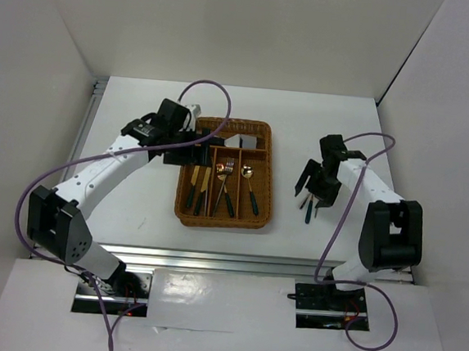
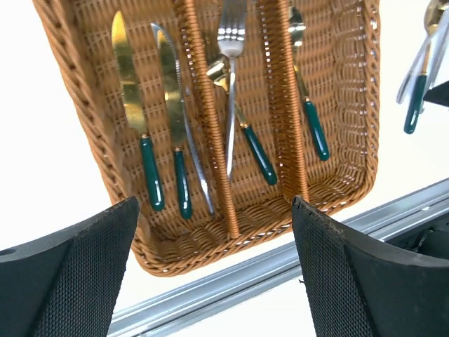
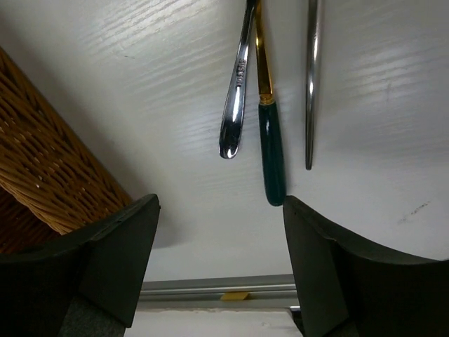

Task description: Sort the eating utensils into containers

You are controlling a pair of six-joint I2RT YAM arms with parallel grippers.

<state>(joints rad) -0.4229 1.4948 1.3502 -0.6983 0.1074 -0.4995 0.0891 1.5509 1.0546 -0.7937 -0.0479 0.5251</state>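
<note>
Utensils: six in long slots of tray, three on table; left pincer, right pincer both open.

No legible text anywhere

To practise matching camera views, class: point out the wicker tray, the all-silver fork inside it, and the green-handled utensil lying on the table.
wicker tray (image 1: 222,223), top external view, near rim.
all-silver fork (image 2: 231,91), left wrist view, stem.
green-handled utensil (image 3: 272,151), right wrist view, handle.
</note>
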